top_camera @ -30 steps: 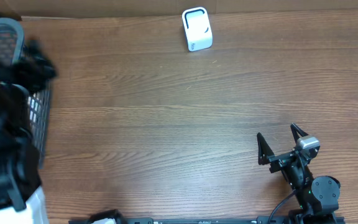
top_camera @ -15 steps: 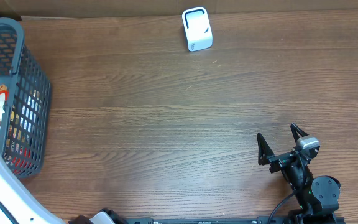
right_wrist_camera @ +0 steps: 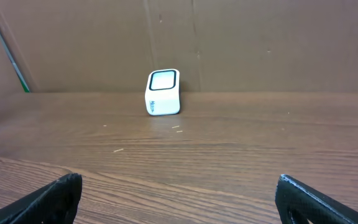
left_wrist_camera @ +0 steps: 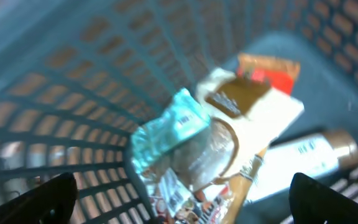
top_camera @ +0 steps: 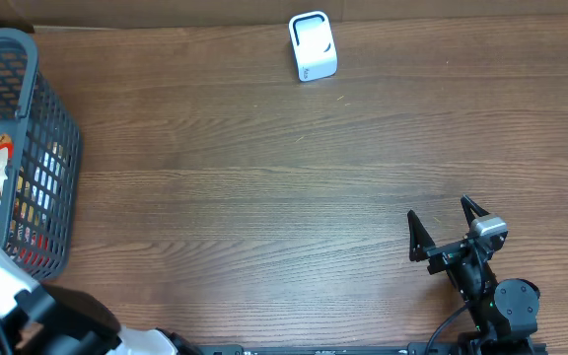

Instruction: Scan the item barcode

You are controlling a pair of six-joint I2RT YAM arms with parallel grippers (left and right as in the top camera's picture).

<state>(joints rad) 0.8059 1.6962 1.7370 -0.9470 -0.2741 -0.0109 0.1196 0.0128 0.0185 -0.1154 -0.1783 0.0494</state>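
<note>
Left wrist: crinkled teal packet (left_wrist_camera: pixel 180 127) in basket (left_wrist_camera: pixel 73 74).

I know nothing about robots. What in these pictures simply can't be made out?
Left wrist view: packets in the basket are motion-blurred; no barcode or print is readable.
Overhead: the basket is cut by the left edge, and its mesh wall hides most contents.
Overhead: the left arm is cut off by the bottom-left corner.
Right wrist view: the scanner's label is too small to read.
</note>
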